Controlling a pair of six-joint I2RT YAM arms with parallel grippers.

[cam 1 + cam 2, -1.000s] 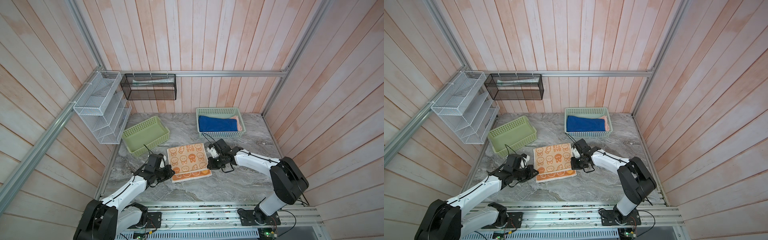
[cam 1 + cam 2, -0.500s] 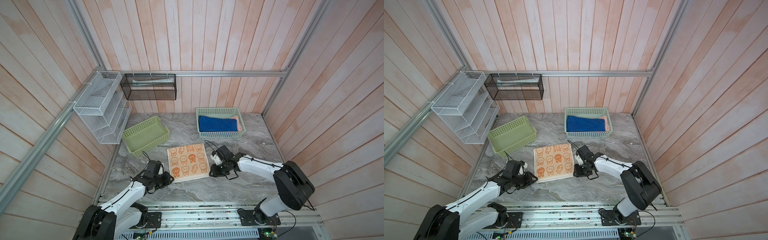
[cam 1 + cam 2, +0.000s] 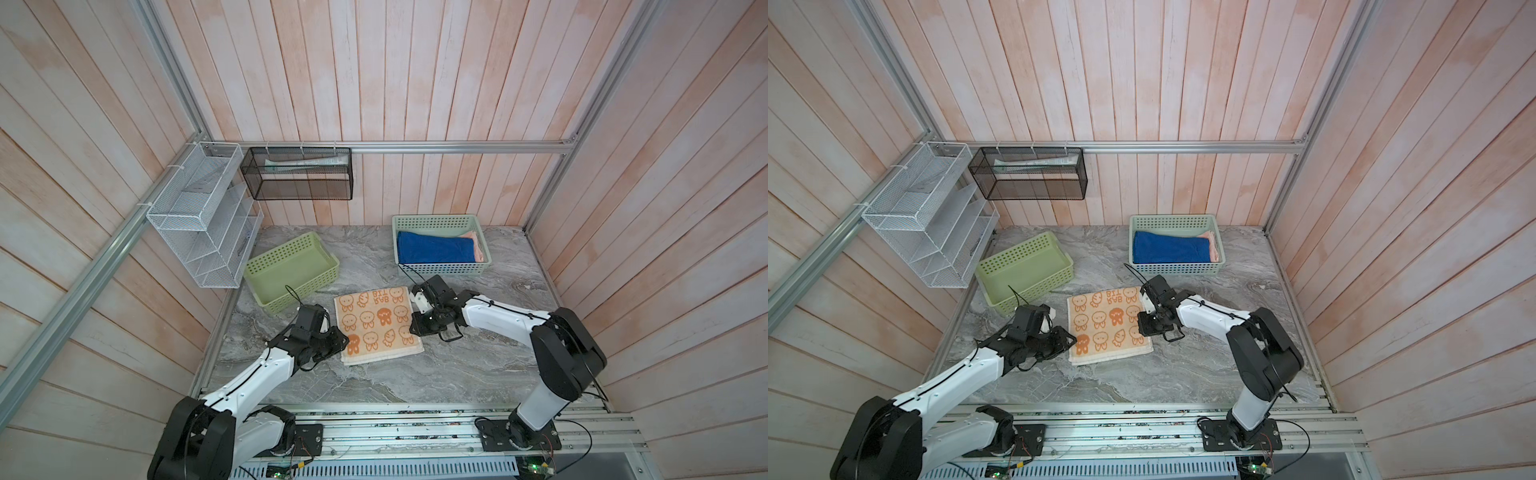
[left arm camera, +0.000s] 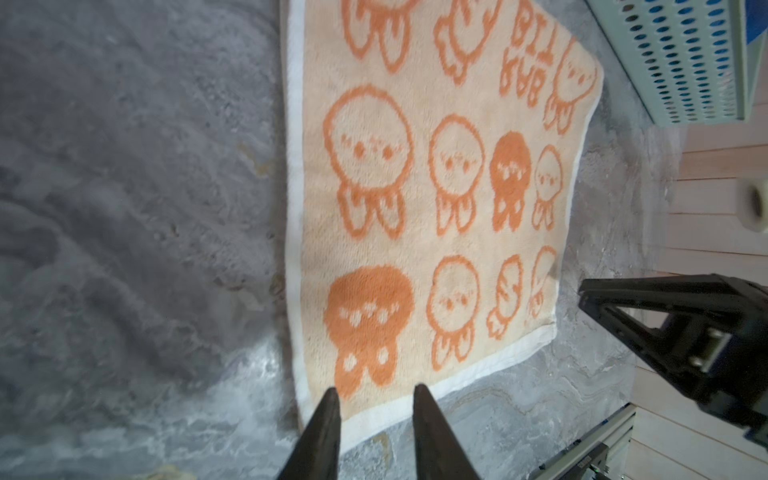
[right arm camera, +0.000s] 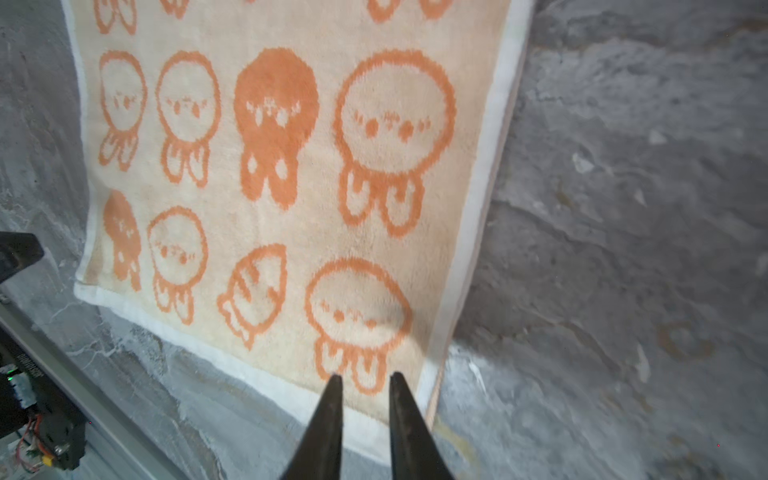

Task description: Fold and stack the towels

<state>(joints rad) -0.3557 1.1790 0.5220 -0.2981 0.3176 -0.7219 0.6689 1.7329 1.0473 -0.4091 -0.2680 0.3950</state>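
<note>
Orange-and-cream towel (image 3: 376,326) lies flat near the middle of the grey marbled desk (image 3: 457,374), and both top views (image 3: 1108,324) show its cream face up, printed with orange cartoon figures. A second layer peeks out under the towel's near edge.

The left arm (image 3: 257,374) reaches in low from the near side to the towel's near left corner. The right arm (image 3: 498,320) comes in low to the towel's right edge.

On the wall, far beyond the towel's left side, hang a white wire rack (image 3: 199,216) and a black mesh basket (image 3: 299,178). A yellow-green basket (image 3: 299,286) stands on the desk just beyond the towel's far left corner. A pale green basket (image 3: 440,269) stands just beyond its far right corner. Inside that one a folded blue towel (image 3: 434,249) fills most of the floor, and a pink towel (image 3: 478,247) is squeezed against the side farthest from the orange-and-cream towel.

In the left wrist view the left fingers (image 4: 324,432) stand clearly apart, their tips over the white border at the towel's (image 4: 415,187) corner, with cloth showing in the gap and nothing pinched. In the right wrist view the right fingers (image 5: 405,415) are parted by a narrower gap. Their tips are above the towel (image 5: 270,187) beside its bordered edge, and the cloth under them lies flat and ungripped.
</note>
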